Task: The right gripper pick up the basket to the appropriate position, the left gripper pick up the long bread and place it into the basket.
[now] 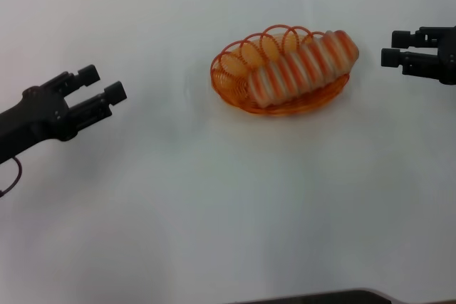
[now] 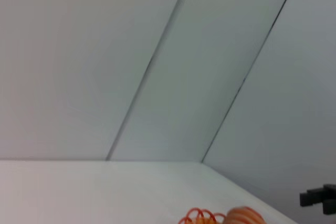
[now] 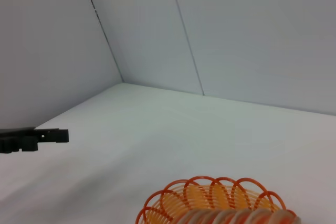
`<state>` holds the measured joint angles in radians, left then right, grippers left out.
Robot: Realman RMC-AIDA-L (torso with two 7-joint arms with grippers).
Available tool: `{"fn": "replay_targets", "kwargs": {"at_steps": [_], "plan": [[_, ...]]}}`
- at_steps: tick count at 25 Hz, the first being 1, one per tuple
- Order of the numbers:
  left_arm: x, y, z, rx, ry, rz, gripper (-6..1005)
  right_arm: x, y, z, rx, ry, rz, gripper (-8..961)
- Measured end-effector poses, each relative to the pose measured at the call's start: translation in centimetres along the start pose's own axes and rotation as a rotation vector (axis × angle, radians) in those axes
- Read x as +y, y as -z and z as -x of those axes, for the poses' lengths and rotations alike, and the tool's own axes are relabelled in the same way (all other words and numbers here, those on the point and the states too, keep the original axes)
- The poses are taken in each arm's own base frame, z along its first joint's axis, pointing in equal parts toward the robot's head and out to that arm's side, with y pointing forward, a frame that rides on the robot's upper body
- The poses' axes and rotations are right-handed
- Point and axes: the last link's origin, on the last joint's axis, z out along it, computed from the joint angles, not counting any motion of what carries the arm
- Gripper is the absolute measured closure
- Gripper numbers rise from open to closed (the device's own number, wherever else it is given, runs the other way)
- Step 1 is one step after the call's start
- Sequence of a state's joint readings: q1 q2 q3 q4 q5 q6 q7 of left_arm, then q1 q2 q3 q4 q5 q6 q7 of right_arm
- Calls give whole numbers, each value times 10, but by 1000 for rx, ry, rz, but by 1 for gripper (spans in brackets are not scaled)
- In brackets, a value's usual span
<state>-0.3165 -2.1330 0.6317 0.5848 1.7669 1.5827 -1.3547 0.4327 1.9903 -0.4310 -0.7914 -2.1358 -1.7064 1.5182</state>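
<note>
The orange wire basket (image 1: 235,76) stands on the white table, a little right of the middle in the head view. The long bread (image 1: 303,67), striped orange and cream, lies inside it, one end resting on the right rim. My left gripper (image 1: 103,83) is open and empty at the left, well apart from the basket. My right gripper (image 1: 395,46) is open and empty at the right edge, a short way from the bread's end. The right wrist view shows the basket (image 3: 173,203), the bread (image 3: 247,217) and the left gripper (image 3: 52,136). The left wrist view shows the basket (image 2: 199,216), the bread (image 2: 244,216) and the right gripper (image 2: 315,198).
The white table (image 1: 214,211) spreads around the basket. A dark edge (image 1: 342,297) shows at the table's near side. Grey wall panels (image 3: 236,30) stand behind the table.
</note>
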Motion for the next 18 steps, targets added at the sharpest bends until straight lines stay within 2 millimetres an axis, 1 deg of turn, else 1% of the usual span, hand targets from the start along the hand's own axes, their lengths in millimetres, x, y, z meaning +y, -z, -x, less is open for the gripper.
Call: {"fn": "replay_targets", "kwargs": {"at_steps": [6, 13, 18], "plan": [[1, 2, 3, -26, -1, 12, 221, 1, -2, 0, 9, -4, 11, 433], [0, 1, 1, -28, -5, 13, 220, 3, -3, -6, 16, -23, 20, 433], [1, 0, 1, -28, -6, 16, 221, 3, -3, -7, 16, -24, 21, 433]]}}
